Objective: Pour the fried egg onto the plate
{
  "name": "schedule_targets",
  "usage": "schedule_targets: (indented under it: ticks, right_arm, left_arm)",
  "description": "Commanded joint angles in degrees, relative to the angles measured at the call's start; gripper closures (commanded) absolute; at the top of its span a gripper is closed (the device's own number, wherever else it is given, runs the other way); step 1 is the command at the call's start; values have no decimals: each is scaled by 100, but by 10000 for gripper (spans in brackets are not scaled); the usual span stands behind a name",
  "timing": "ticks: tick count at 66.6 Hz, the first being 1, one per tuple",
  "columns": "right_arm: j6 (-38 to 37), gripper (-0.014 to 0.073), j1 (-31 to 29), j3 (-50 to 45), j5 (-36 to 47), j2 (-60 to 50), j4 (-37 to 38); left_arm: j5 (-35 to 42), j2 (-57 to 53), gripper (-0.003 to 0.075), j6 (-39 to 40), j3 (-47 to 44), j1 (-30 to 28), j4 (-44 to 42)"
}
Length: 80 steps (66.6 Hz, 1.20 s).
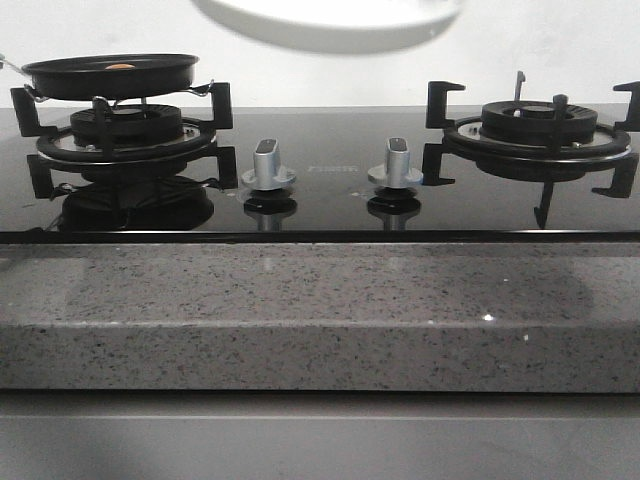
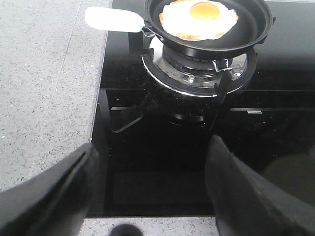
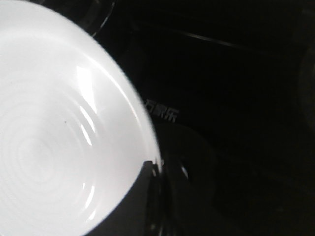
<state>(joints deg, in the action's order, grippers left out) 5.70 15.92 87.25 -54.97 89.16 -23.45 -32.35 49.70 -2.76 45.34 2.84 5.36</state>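
The fried egg (image 2: 199, 19), white with an orange yolk, lies in a black frying pan (image 2: 246, 37) on the left burner; only its yolk shows in the front view (image 1: 120, 67). The pan (image 1: 110, 78) has a white handle (image 2: 110, 19). My left gripper (image 2: 153, 145) is open and empty, over the black glass in front of that burner, well short of the pan. The glossy white plate (image 3: 49, 123) hangs in the air at the top of the front view (image 1: 330, 15). My right gripper (image 3: 156, 169) is shut on its rim, one finger lying over the edge. Neither arm shows in the front view.
Two silver knobs (image 1: 267, 165) (image 1: 396, 162) stand at the middle of the black glass hob. The right burner (image 1: 540, 125) carries nothing. A speckled grey stone counter (image 1: 300, 310) runs along the front and along the hob's left side (image 2: 39, 73).
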Motion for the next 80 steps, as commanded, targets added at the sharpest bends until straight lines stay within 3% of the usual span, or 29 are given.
schedule_targets:
  ticks: [1, 20, 80]
  right_arm:
    - [-2, 651, 116, -623, 817, -645, -200]
    - [-7, 651, 178, -1702, 1339, -779, -234]
    - [-7, 651, 172, -1747, 1451, -570, -234]
  left_arm:
    - [409, -19, 251, 8, 208, -26, 53]
    - [409, -19, 251, 8, 208, -26, 53]
    - [425, -19, 251, 8, 208, -26, 53]
